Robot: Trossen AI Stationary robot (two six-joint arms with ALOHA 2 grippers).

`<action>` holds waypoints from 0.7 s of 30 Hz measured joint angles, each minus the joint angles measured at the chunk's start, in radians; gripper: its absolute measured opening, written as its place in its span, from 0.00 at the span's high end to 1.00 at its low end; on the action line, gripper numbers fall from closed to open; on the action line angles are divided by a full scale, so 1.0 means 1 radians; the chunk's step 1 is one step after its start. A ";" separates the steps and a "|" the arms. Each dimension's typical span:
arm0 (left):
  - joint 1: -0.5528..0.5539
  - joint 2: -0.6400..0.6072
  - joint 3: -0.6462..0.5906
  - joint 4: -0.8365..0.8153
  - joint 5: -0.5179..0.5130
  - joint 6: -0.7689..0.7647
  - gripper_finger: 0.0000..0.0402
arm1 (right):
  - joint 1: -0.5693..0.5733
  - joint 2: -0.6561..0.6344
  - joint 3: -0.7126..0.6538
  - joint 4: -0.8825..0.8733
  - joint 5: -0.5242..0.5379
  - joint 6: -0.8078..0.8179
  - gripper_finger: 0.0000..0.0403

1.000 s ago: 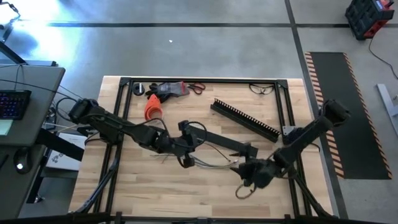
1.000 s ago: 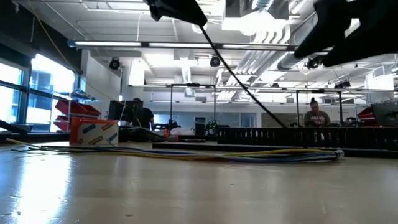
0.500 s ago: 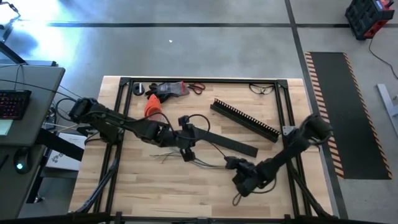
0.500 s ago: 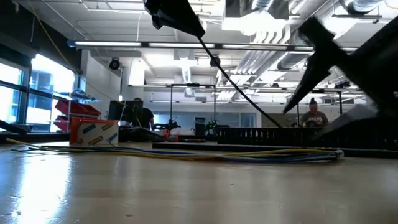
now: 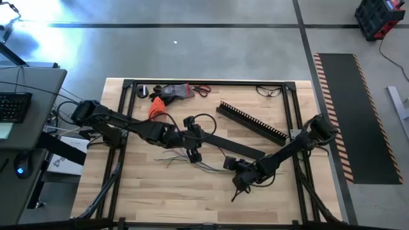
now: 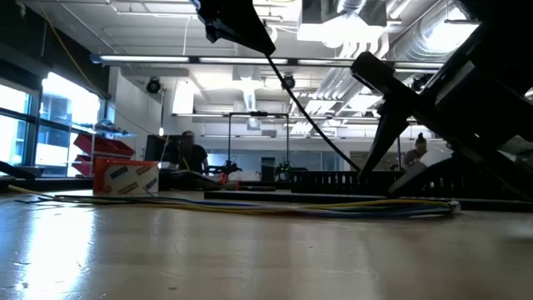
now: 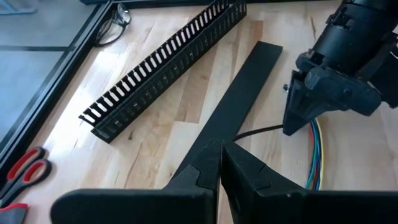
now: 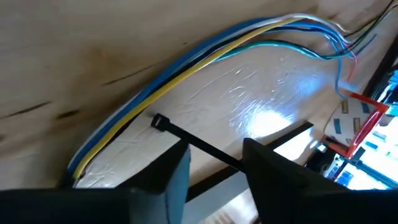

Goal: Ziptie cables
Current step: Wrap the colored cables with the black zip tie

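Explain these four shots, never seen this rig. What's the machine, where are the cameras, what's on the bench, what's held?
It is a robot with two dark arms at a wooden table. One camera looks straight down, one sits at table-top height, and one rides on each wrist.

On the table lie a bunch of thin coloured cables, a comb-toothed black channel, a flat black bar and scissors.

The left gripper is shut and appears to pinch a black zip tie. The right gripper is low beside the cables, its fingers apart with the strap running between them.
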 joint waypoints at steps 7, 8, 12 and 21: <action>0.000 0.000 0.000 0.000 0.000 0.001 1.00 | -0.015 0.002 0.000 0.018 -0.074 -0.005 0.92; 0.000 0.000 0.000 0.001 -0.001 0.001 1.00 | -0.019 0.005 0.000 0.033 -0.085 -0.005 0.95; 0.004 0.001 0.000 0.003 -0.002 0.001 1.00 | -0.020 0.020 0.000 0.123 -0.085 0.046 0.99; 0.034 0.001 -0.014 0.044 -0.059 0.059 0.97 | -0.003 -0.047 0.000 0.326 -0.096 0.530 1.00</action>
